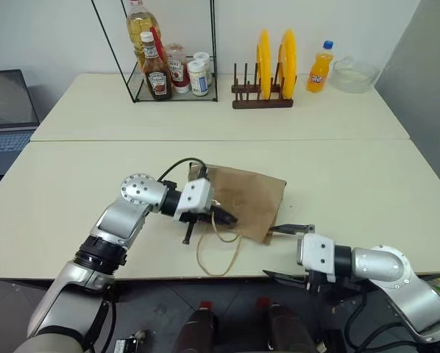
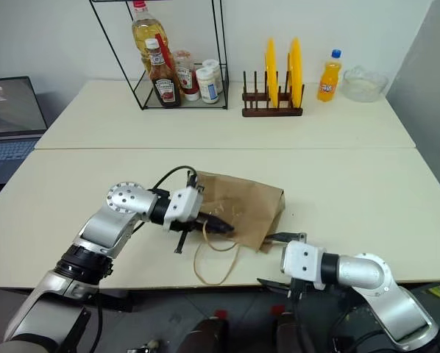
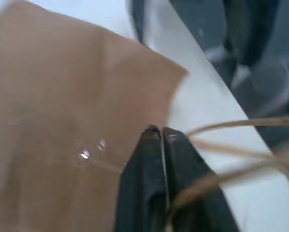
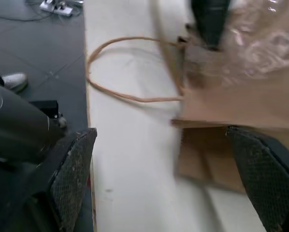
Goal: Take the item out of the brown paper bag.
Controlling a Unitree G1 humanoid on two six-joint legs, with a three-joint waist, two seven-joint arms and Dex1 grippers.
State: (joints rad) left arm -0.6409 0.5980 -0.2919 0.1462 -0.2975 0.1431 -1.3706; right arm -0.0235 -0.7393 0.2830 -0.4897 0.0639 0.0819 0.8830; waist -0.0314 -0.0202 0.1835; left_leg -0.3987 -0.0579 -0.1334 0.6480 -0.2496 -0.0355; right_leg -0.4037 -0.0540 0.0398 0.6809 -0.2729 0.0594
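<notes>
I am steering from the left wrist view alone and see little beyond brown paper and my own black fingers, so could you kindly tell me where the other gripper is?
Observer: The right gripper is at the table's near edge, beside the near right corner of the creased brown paper bag, with its jaws wide open.
Operator: Thank you. Where on the bag is my left gripper?
Observer: The left gripper is shut at the bag's near edge, where the beige twine handle joins it.
Operator: Does the bag stand up?
Observer: No, it lies flat on the cream table, handle looping toward the near edge.
</notes>
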